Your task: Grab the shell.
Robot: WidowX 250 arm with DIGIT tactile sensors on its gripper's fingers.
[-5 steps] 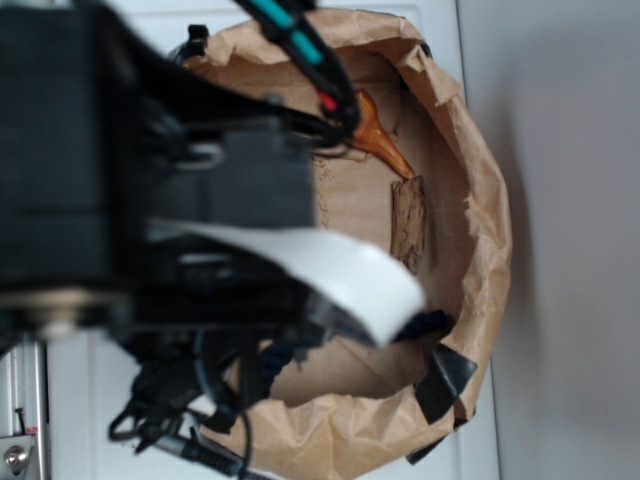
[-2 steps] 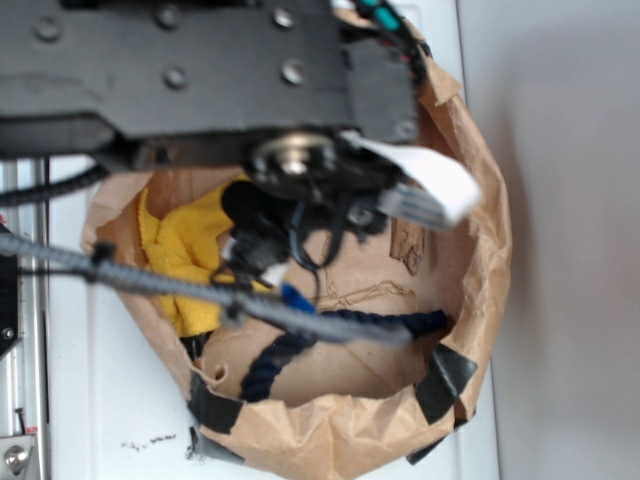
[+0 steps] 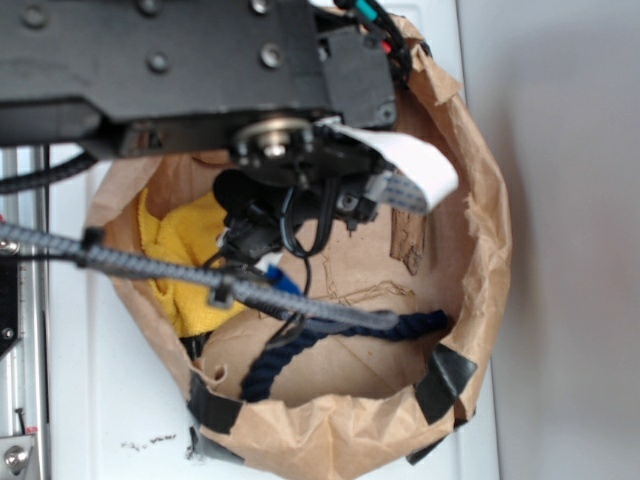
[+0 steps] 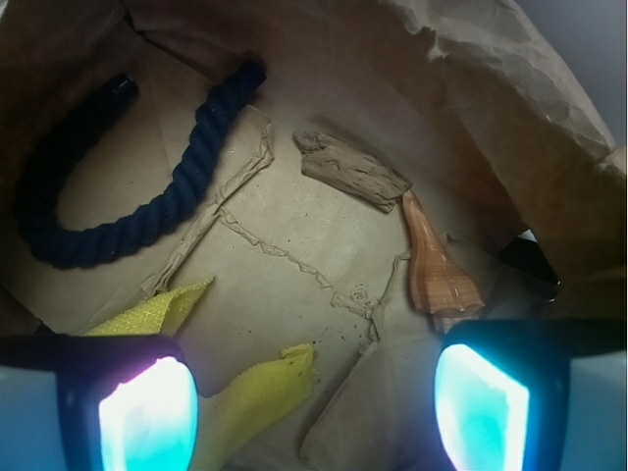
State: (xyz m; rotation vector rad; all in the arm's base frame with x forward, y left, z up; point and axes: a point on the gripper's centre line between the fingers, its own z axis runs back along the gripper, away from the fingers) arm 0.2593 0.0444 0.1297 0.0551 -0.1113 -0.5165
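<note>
Shell (image 4: 438, 267) looks light, glossy and slippery, so those spread fingers (image 4: 479, 402) should pinch its fat ribbed body.

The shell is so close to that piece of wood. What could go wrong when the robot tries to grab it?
1. The shell touches the piece of wood at its thin tip, so the hand may nudge or pinch the wood too.
2. The shell sits off to one side, near one finger rather than centered, so closing now would likely miss.
3. It lies close to the crumpled bag wall, and a finger could snag the paper.
</note>
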